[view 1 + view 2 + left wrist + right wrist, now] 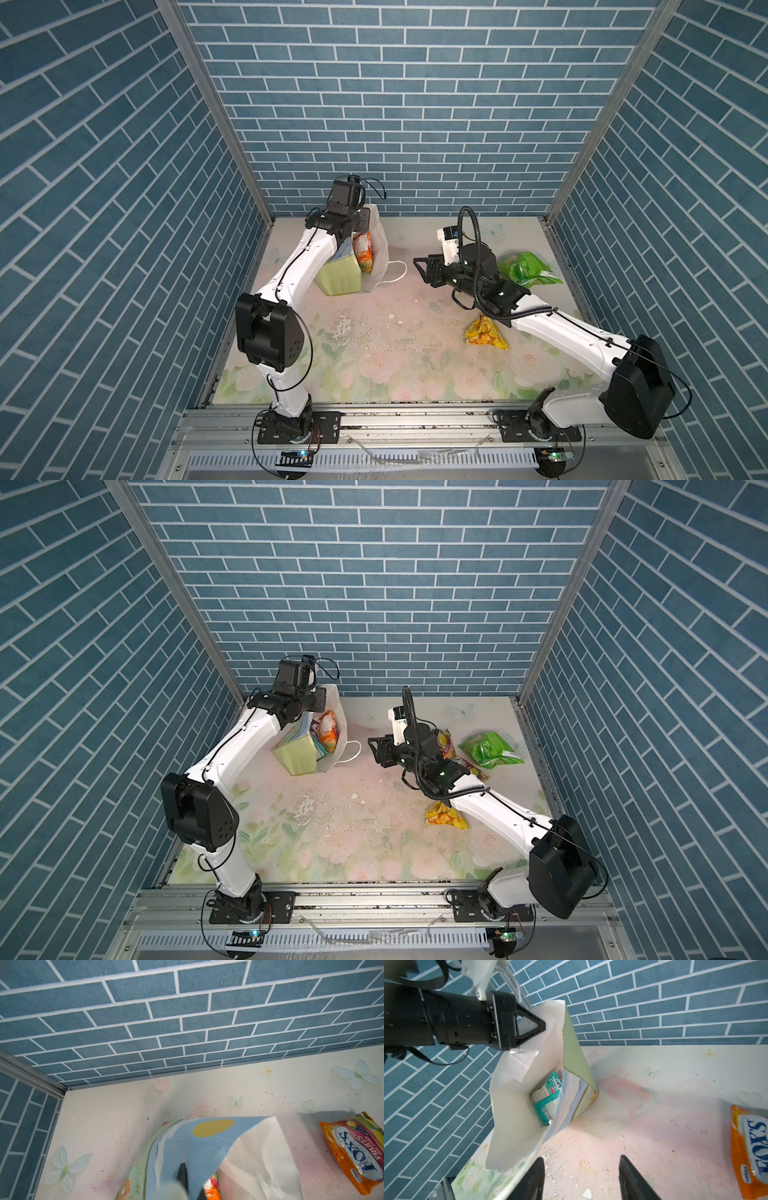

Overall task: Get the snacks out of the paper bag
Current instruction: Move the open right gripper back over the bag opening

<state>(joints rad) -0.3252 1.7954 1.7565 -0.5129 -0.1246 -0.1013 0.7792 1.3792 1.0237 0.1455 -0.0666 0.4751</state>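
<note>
The paper bag (338, 279) (296, 757) sits tilted at the back left, its white mouth (512, 1105) turned toward the right arm. My left gripper (540, 1027) (185, 1169) is shut on the bag's upper rim (207, 1147). Inside the bag I see an orange snack packet (363, 251) (328, 729) and a teal-and-white one (548, 1097). My right gripper (424, 270) (379, 751) (581, 1167) hangs open and empty just outside the mouth. Lying on the table are a green packet (525, 268) (490, 749), a yellow one (484, 332) (444, 814) and an orange FOX'S one (357, 1153) (751, 1147).
The bag's white cord handle (395, 272) sticks out in the air between bag and right gripper. Blue brick walls close in the back and both sides. The floral tabletop (395, 357) shows chipped patches in the middle. The right forearm crosses above the yellow packet.
</note>
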